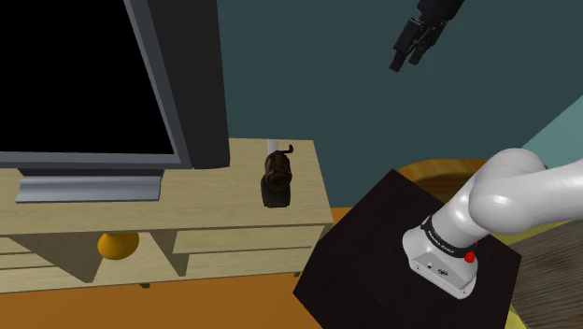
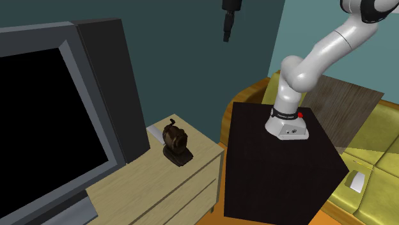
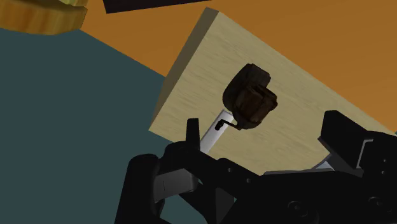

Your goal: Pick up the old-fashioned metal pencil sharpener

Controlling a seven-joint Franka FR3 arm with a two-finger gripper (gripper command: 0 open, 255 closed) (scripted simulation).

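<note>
The black stand (image 1: pixel 374 234) is carrying the white arm (image 1: pixel 504 196), which is reaching upward. The tool (image 1: pixel 404 58) is hanging high over the cabinet (image 1: pixel 215 192), with its fingers spread and gripping nothing. The dark brown pencil sharpener (image 1: pixel 277 178) is standing upright on the cabinet top, near the end edge closest to the stand and well below the tool. The television (image 1: pixel 84 84) is sitting beyond it.
</note>
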